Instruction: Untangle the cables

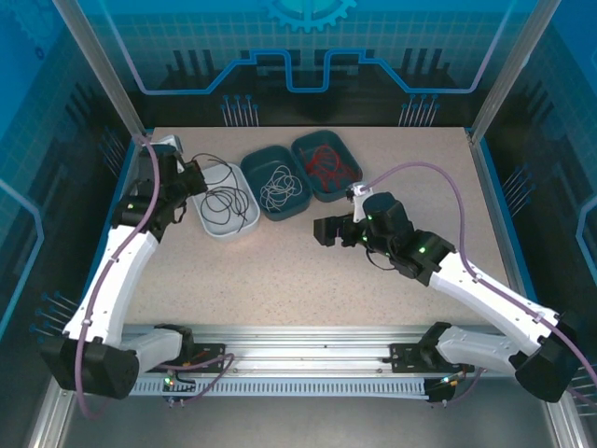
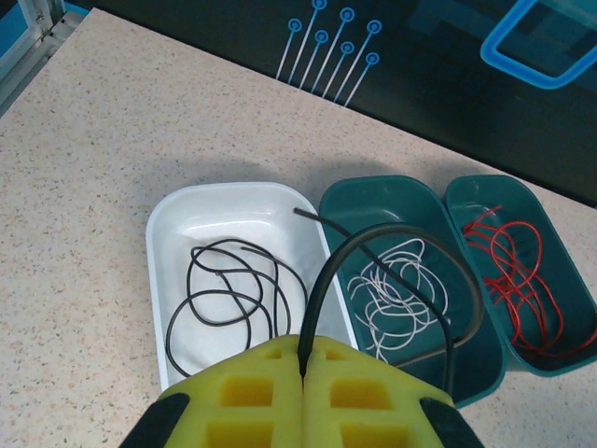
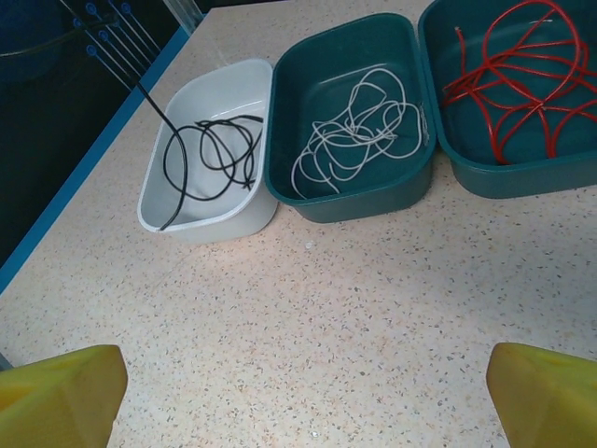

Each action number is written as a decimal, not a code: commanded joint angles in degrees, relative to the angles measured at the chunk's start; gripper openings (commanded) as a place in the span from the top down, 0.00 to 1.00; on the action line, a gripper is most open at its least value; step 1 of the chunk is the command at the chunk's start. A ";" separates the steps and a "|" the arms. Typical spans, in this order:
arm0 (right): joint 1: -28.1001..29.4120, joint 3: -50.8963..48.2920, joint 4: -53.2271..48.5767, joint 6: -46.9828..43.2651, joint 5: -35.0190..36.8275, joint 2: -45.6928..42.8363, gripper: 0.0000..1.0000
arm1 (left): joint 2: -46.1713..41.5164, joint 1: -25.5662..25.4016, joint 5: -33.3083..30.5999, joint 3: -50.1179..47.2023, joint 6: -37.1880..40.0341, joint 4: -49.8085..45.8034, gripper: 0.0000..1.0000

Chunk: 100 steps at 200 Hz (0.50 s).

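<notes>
Sorting looks nearly done: black cables (image 2: 224, 289) in the white bin (image 2: 224, 187), whitish cables (image 2: 396, 289) in the middle teal bin (image 2: 373, 179), and red cables (image 2: 513, 271) in the right teal bin (image 2: 494, 177), all along the tabletop's (image 1: 280, 280) far edge. My left end effector (image 2: 303, 353) is clamped on one black cable (image 2: 392, 227) above the bins, not yet dropped in. The right end effector (image 1: 328, 231) is wide open and empty.

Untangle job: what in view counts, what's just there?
Job: black cables in the white tray; whitish cables in the middle teal tray; red cables in the end teal tray; one black cable pinched by the left gripper; right gripper open over the table.
Just there: aluminium rail, purple hoses on the arms.
</notes>
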 commanded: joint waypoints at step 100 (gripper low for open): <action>-0.71 0.18 -3.00 1.28 2.33 0.25 0.00 | 9.93 3.08 7.52 -5.50 -4.23 7.16 1.00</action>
